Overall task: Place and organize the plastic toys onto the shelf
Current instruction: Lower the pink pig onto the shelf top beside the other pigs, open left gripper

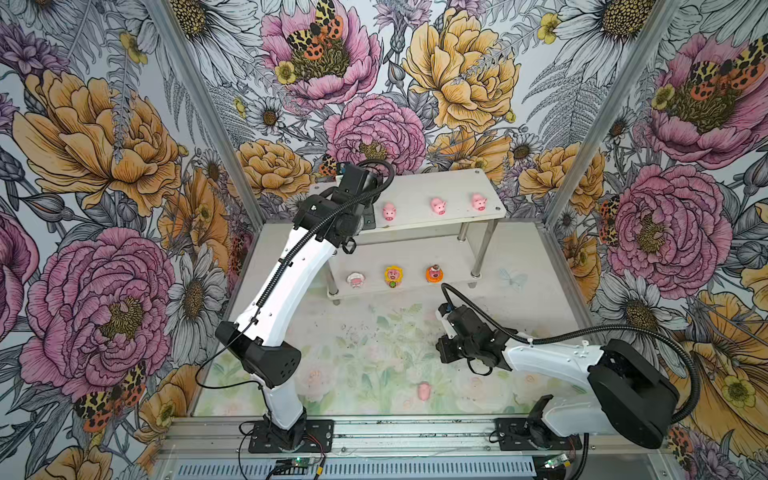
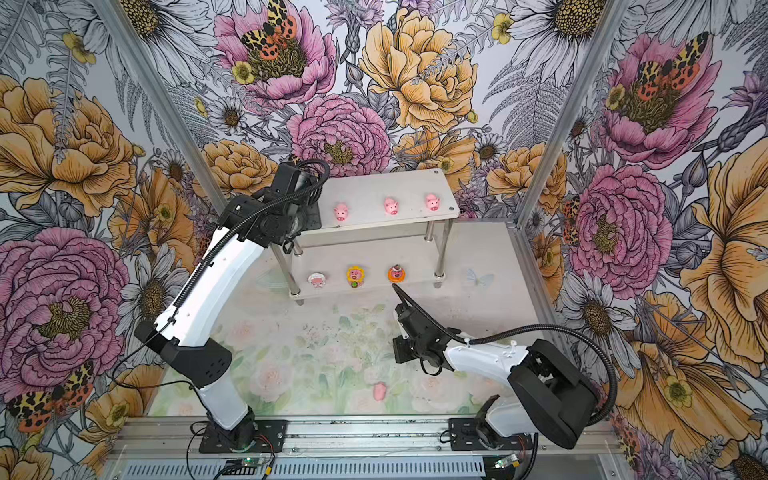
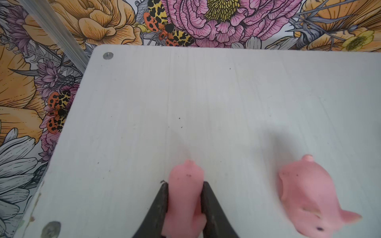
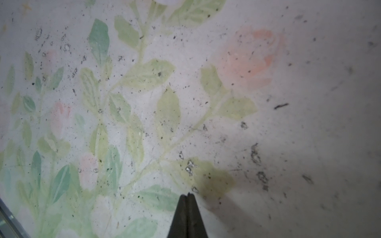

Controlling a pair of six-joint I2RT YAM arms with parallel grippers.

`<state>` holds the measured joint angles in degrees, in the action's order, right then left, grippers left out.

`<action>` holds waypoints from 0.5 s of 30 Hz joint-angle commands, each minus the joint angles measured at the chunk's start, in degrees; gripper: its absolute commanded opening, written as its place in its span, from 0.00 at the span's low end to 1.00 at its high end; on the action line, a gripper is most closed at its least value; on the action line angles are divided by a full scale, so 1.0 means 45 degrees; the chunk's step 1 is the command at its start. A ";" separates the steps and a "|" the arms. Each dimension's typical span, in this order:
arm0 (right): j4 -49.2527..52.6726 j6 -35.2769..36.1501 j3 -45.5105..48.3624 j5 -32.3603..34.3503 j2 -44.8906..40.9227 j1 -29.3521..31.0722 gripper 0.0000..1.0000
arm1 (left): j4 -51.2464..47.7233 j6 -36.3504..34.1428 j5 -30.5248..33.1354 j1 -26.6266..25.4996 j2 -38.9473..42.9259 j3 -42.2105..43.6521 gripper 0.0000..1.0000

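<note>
**Pig pinched at the top tier, another loose on the surface**

In both top views the white two-tier shelf (image 1: 419,187) stands on shiny tube legs at the back of the surface (image 1: 374,357). Its top tier shows three small pink pigs in a spaced row, the left-end pig (image 1: 389,211), the middle pig (image 1: 438,205) and the right-end pig (image 1: 478,202). Along the lower tier's front edge stand the white-hooded figure (image 1: 355,280), the sunflower figure (image 1: 393,276) and the orange figure (image 1: 434,273), each apart. A loose pig (image 1: 424,391) lies near the surface's front edge with open printed ground all round. The left arm's wrist covers the top tier's left end.

In the left wrist view the left pincer (image 3: 184,185) is narrow. Its dark fingers press both flanks of the held pig (image 3: 185,175), just beside the left-end pig (image 3: 309,195). Bare white board runs on to the far edge and the corner screw (image 3: 108,55).

In the right wrist view the right pincer (image 4: 187,195) is closed tip to tip, holding nothing, over speckled bare surface.
</note>
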<state>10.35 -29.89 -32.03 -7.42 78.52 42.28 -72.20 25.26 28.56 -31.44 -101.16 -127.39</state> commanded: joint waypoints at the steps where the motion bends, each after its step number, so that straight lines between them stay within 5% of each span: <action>1: -0.0386 0.0198 -0.0048 -0.0148 0.0142 -0.0080 0.00 | -0.0087 -0.0158 -0.0313 0.0253 -0.0038 0.0038 0.32; 15: -0.0425 0.0192 -0.0088 -0.0207 0.0326 -0.0080 0.00 | -0.0085 -0.0129 -0.0369 0.0359 -0.0023 -0.0001 0.50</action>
<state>9.96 -29.87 -32.03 -7.84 79.44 42.28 -72.20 25.08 27.73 -30.20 -101.65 -127.37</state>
